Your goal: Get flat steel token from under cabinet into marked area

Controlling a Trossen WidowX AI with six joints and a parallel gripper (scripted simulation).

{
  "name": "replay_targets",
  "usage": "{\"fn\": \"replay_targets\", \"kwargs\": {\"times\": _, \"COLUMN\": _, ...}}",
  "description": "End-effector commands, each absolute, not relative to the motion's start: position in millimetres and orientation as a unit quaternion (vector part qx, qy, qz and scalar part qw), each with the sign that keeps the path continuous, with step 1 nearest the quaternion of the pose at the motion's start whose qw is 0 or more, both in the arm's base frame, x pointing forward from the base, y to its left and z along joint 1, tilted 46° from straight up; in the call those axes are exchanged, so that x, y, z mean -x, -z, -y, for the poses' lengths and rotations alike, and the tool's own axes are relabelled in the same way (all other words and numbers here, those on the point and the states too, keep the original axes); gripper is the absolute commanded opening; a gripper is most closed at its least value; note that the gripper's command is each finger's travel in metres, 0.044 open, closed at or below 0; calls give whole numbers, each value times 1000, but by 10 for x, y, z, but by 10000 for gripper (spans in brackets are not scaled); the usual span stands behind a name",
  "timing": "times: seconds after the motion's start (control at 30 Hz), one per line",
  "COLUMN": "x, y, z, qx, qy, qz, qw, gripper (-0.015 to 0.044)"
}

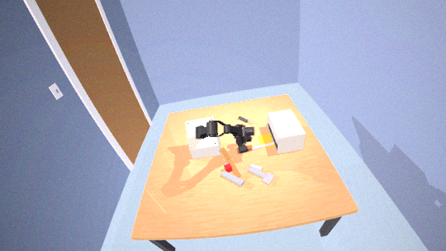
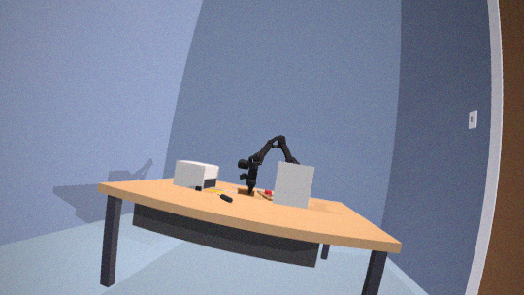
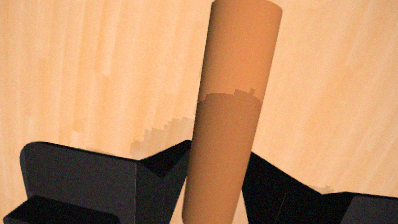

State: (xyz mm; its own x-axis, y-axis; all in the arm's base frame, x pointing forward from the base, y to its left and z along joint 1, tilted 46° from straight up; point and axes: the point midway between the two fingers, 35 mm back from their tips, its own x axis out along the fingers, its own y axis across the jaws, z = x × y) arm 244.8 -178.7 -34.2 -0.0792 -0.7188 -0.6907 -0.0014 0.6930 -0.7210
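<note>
The white cabinet stands on the table, its dark slotted front facing the arm. A yellow marked area lies in front of it. My gripper is low over the table, shut on the orange-brown round handle of a tool. The tool's white shaft runs from the handle to the cabinet's front, along the near side of the yellow area in the top view. Whether its tip is under the cabinet is hidden. The token cannot be made out in any view.
A red block, a grey bar and a grey flat-ended piece lie on the near side in the top view. A dark-handled tool lies on the far side. A white box stands by the arm's base.
</note>
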Motion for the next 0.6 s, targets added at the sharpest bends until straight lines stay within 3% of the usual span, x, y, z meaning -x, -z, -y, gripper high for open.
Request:
{"fn": "replay_targets", "kwargs": {"times": 0.0, "x": -2367, "y": 351, "z": 1785, "qx": 267, "qy": 285, "qz": -679, "qw": 622, "gripper": 0}}
{"fn": "replay_targets", "kwargs": {"times": 0.57, "x": -2177, "y": 328, "z": 1786, "qx": 267, "qy": 285, "qz": -679, "qw": 621, "gripper": 0}}
